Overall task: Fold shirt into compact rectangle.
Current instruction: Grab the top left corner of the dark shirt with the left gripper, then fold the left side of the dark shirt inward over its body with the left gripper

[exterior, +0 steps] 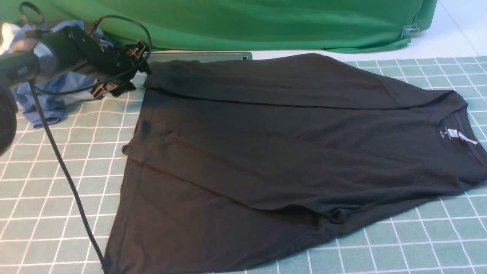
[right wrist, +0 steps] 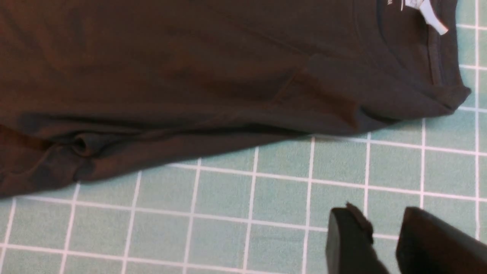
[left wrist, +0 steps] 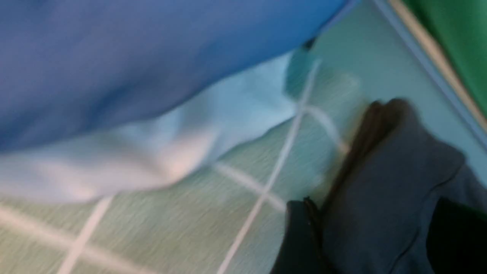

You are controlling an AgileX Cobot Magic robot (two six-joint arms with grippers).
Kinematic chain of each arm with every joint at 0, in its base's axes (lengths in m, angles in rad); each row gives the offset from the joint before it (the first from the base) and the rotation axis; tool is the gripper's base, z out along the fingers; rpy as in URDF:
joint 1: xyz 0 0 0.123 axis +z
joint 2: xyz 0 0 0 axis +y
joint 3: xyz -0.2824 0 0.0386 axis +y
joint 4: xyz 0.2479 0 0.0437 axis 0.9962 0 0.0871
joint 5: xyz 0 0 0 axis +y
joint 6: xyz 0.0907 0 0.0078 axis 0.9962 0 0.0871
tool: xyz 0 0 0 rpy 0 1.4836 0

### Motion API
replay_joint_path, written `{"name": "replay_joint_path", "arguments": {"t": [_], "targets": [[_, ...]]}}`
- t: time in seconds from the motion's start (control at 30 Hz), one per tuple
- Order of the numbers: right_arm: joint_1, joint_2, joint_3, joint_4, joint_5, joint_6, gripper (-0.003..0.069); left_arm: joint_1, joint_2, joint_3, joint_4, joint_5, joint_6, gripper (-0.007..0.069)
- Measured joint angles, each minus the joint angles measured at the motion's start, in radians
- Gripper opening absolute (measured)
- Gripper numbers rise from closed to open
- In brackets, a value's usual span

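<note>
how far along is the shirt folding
Partly done: one long side of the black shirt looks turned inward, its edge running straight across the body. In hand: nothing seems gripped; the left gripper is open by the shirt's far left corner, the right gripper is open over the bare mat. Left: the near side bulges and bunches, and the shirt still lies full length, not a compact rectangle.

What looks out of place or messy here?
The black shirt lies lopsided, its near side bunched and twisted into a small knot-like pucker. No damage stands out.
</note>
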Motion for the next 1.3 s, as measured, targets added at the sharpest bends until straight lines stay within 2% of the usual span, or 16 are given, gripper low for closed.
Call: {"name": "replay_joint_path", "arguments": {"t": [0.3,0.5,0.57,0.73,0.8,1.3], "targets": [[0.0,0.0,0.0,0.0,-0.035,0.0,0.0218,0.0,0.038,-0.006,-0.059,-0.021,0.106,0.0388],[0.0,0.0,0.0,0.0,-0.059,0.0,0.0218,0.0,0.046,-0.006,-0.134,-0.02,0.187,0.0262],[0.0,0.0,0.0,0.0,-0.074,0.0,0.0218,0.0,0.053,-0.006,-0.176,-0.014,0.226,0.0192],[0.0,0.0,0.0,0.0,-0.087,0.0,0.0218,0.0,0.054,-0.006,-0.203,0.005,0.279,0.0067],[0.0,0.0,0.0,0.0,-0.089,0.0,0.0218,0.001,0.054,-0.006,-0.205,0.012,0.305,0.0044],[0.0,0.0,0.0,0.002,-0.113,0.0,0.023,0.025,-0.012,-0.142,-0.215,0.239,0.316,0.0034]]}}
